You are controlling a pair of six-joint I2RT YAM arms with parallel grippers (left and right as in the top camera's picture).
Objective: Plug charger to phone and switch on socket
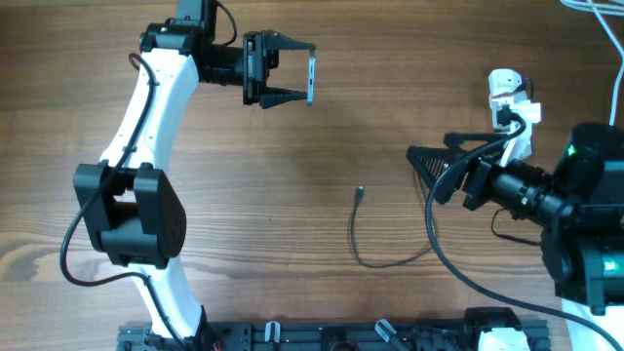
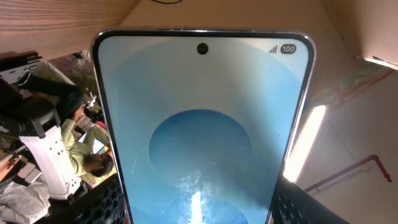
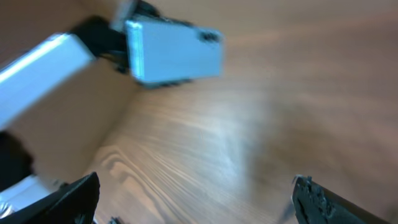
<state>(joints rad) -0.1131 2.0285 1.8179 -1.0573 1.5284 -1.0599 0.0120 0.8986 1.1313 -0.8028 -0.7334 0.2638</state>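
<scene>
My left gripper [image 1: 292, 73] is shut on the phone [image 1: 310, 78] and holds it above the far middle of the table, edge-on to the overhead camera. In the left wrist view the phone's cyan screen [image 2: 202, 124] fills the frame, and the left gripper [image 2: 202, 211] has a finger on each long side. The right wrist view is blurred and shows the phone's pale back [image 3: 174, 53]. The charger's thin black cable [image 1: 357, 244] lies mid-table, its tip [image 1: 360, 192] free. My right gripper [image 1: 421, 174] stands open and empty to the right of the tip; between the right gripper's [image 3: 196, 205] fingers there is only table. The white socket [image 1: 507, 93] lies far right.
The right arm's body [image 1: 585, 214] covers the table's right side and part of the socket. White cords [image 1: 609, 39] run off the far right corner. A black rail [image 1: 322, 336] lines the near edge. Bare wood lies between the two grippers.
</scene>
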